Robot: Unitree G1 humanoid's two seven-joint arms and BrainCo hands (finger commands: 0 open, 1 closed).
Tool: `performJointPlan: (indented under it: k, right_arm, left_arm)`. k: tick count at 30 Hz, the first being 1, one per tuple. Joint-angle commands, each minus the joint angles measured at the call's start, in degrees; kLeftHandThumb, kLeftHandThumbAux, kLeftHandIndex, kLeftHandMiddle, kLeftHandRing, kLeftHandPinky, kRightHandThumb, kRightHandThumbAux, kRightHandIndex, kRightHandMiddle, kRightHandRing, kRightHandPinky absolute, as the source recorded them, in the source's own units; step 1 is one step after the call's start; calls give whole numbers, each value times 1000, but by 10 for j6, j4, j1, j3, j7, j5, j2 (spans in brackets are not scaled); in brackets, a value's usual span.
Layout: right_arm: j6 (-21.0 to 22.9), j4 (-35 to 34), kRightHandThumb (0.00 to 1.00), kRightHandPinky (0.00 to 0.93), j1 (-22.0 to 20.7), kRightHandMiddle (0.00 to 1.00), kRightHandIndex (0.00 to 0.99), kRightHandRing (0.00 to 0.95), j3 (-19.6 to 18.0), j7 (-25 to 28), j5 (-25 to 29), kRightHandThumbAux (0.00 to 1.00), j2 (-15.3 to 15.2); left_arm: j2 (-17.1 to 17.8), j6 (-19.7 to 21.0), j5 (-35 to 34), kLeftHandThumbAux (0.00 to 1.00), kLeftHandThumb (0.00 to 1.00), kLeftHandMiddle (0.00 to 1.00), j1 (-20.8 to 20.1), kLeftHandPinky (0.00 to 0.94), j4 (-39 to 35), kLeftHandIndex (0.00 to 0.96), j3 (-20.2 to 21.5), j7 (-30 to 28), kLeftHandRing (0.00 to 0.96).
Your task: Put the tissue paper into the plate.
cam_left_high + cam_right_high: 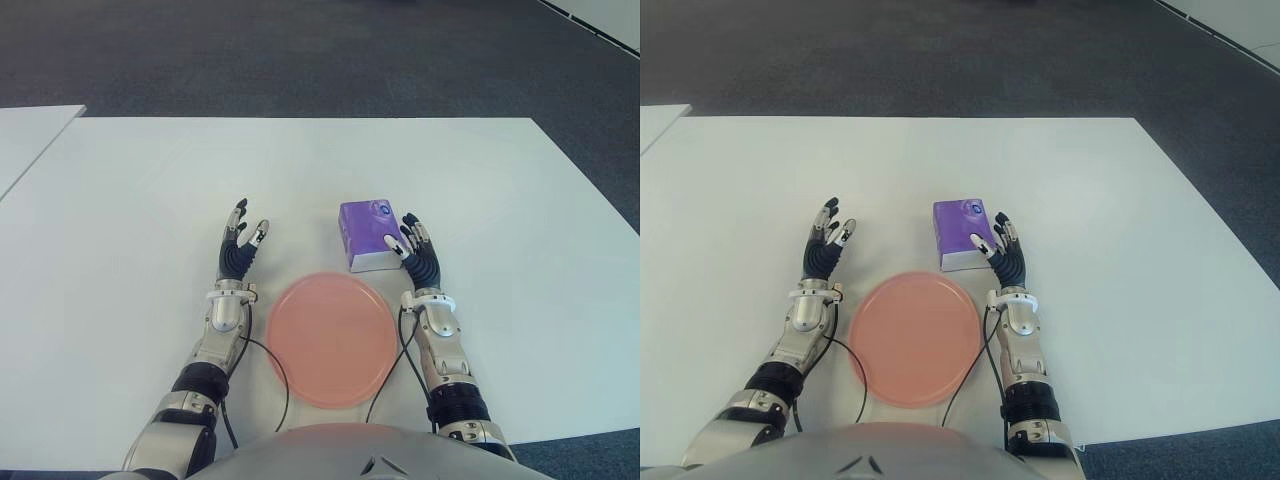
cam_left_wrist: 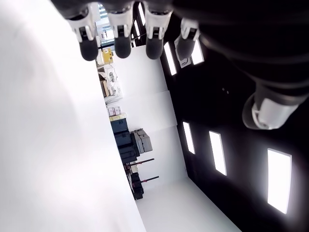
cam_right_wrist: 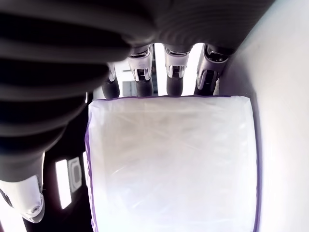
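Both my hands flank the pink plate (image 1: 331, 338).
From the plate, the purple tissue pack (image 1: 369, 233) sits at one o'clock, right hand (image 1: 420, 262) against it; left hand (image 1: 238, 252) open at ten o'clock.

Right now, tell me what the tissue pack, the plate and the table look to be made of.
Tissue pack: soft plastic film, purple on top, clear and glossy on the side by the right robot hand, where white tissue shows through wrinkles. Plate: pink, smooth, evenly coloured, probably plastic. Table: white, matte, flat; possibly laminate, the look leaves it open.
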Motion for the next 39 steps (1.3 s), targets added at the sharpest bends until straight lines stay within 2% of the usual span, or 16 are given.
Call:
performJointPlan:
  k: [1,13,27,30,34,37,39]
  right_arm:
    - [37,21,137,0,28,0,0,0,0,-1,2,632,1]
    - [42,21,127,0,28,0,0,0,0,-3,1,629,2]
    - [44,24,129,0,25,0,0,0,0,-3,0,627,0]
    - [6,70,121,0,4,0,0,0,-10,7,-2,616,-24]
    - [-19,81,106,0,-4,0,0,0,-9,4,-12,588,-37]
    - [-1,40,104,0,-15,0,0,0,-17,0,-13,560,-55]
    - [46,-34,113,0,-29,0,0,0,-25,-16,-20,538,-64]
  left_arm:
    - [-4,13,4,394,13,0,32,0,18,0,-4,-7,0]
    - [-2,17,1,391,18,0,32,0,17,0,-4,-11,0]
    - [-3,0,5,389,22,0,23,0,34,0,-3,-3,0]
    - [-2,3,2,391,25,0,21,0,37,0,-3,-8,0]
    - [-3,4,0,393,27,0,17,0,43,0,-2,-10,0]
    - [-5,3,-1,392,27,0,12,0,48,0,-2,-10,0]
    - [-5,4,-1,393,28,0,9,0,51,0,-3,-10,0]
